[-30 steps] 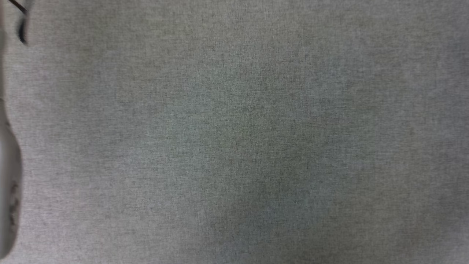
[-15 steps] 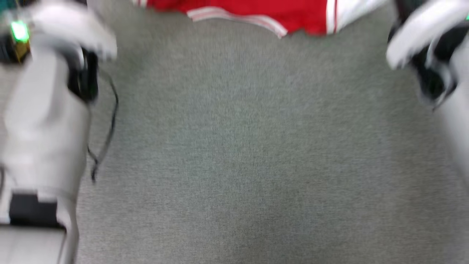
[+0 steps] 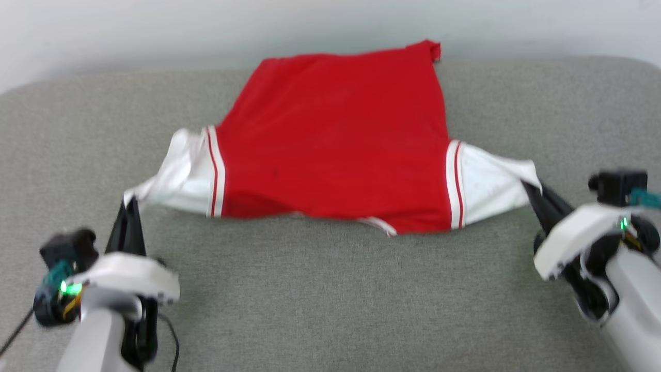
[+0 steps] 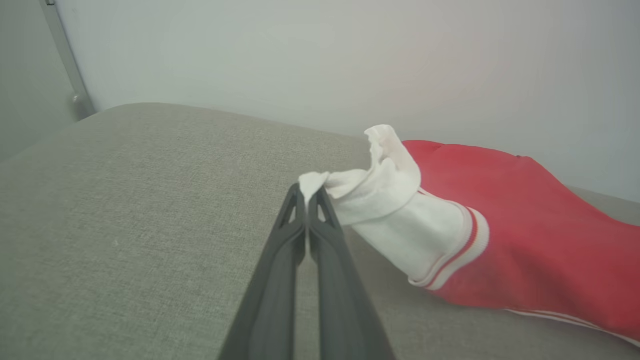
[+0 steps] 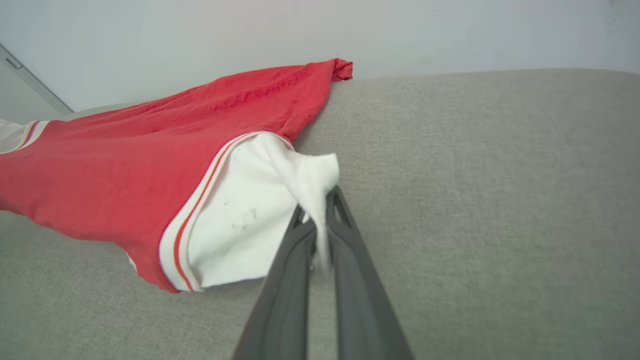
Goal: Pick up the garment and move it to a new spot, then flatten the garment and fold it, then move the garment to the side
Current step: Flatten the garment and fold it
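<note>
Dark-fingered left gripper [image 3: 129, 202] and right gripper [image 3: 528, 187] are clamping white sleeve tips of the soft red jersey [image 3: 335, 139] — shallow pinches; uneven pulling could free one.

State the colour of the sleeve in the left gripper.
The garment's sleeve is white, with red-and-white striped trim; best in the left wrist view.

Left pincer [image 3: 130, 205] clamped tight on a sleeve tip of the garment [image 3: 335, 139]; right pincer [image 3: 531, 190], far across from it, pinches the other sleeve, both arms spread wide.
</note>
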